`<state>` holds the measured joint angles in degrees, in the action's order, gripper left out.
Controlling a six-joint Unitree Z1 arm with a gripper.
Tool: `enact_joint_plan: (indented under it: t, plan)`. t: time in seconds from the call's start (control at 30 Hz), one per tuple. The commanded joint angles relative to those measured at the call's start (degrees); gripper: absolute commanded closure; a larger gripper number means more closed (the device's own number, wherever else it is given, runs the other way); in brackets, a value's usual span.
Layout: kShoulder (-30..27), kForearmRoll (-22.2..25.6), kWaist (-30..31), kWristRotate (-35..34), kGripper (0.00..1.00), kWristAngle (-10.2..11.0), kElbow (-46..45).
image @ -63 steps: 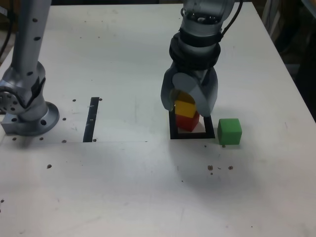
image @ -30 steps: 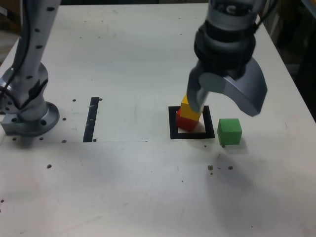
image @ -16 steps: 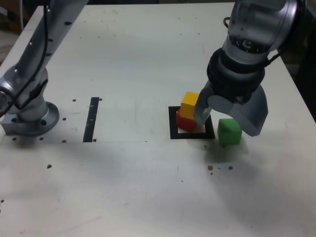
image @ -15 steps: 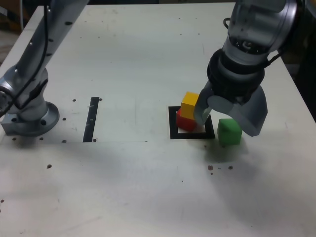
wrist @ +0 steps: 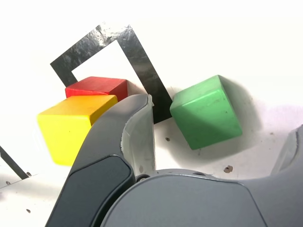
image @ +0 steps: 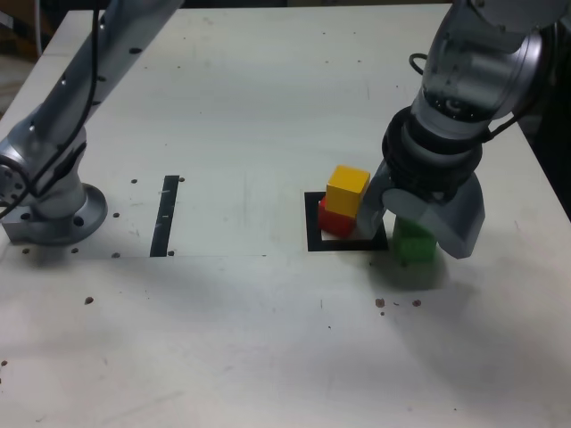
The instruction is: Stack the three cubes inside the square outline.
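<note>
The gripper (image: 412, 234) hangs low over the white table (image: 268, 339) with its jaws spread wide, one on each side of the green cube (image: 413, 242). Nothing is held. In the wrist view the green cube (wrist: 206, 112) sits flat on the table in the open gap between the two grey fingers (wrist: 137, 137), with bare table showing around it, so neither finger seems to press on it (though the far finger is mostly cut off at the picture's edge).

The green cube stands just outside the square outline (image: 314, 241), beside the outline's border on the side facing the table's right edge as the exterior view shows it. From the wrist its corner comes very close to the black border (wrist: 142, 61); I cannot tell whether it touches.

Inside the outline the red cube (image: 332, 219) rests on the white centre, and the yellow cube (image: 347, 189) sits on top of it. The yellow one is turned a little and shifted against the red one below, so the two do not line up edge to edge. One finger of the gripper stands between this pair and the green cube.

Further toward the table's left edge in the exterior view, a narrow black strip (image: 165, 214) lies flat, and beyond it the arm's round base (image: 49, 201) is bolted near that edge.
</note>
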<state>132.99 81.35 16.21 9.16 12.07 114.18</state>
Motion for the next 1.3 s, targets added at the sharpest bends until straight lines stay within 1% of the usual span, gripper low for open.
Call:
enact_joint_plan:
  t: [0.0,0.13,0.27,0.47,0.57,0.6,0.77,0.87,0.93,1.07,1.17,1.27]
  plan:
    - [0.6,-0.3,-0.3,0.2,0.0,0.0,-0.2]
    - [1.3,-0.5,-0.6,0.5,0.04,-0.4,-0.1]
    - [1.7,-1.3,-0.7,0.7,0.14,-0.7,0.1]
    - [2.1,-3.7,-0.7,1.4,0.25,-1.3,-0.1]
    - [2.2,-4.4,-0.7,1.5,0.35,-1.7,-0.3]
    - [2.3,-4.5,-0.7,1.4,0.41,-1.8,-0.4]
    - [2.3,-4.8,-0.8,1.1,0.6,-2.5,-0.6]
    - [2.3,-4.8,-0.9,1.0,0.7,-3.3,-0.8]
    - [2.3,-4.8,-1.1,0.9,0.73,-4.1,-1.0]
    - [2.3,-4.4,-1.3,1.0,0.77,-5.1,-1.1]
    - [1.8,-3.9,-1.4,1.1,0.79,-5.0,-0.7]
    - [0.8,-2.9,-1.4,1.1,0.82,-4.2,-0.3]
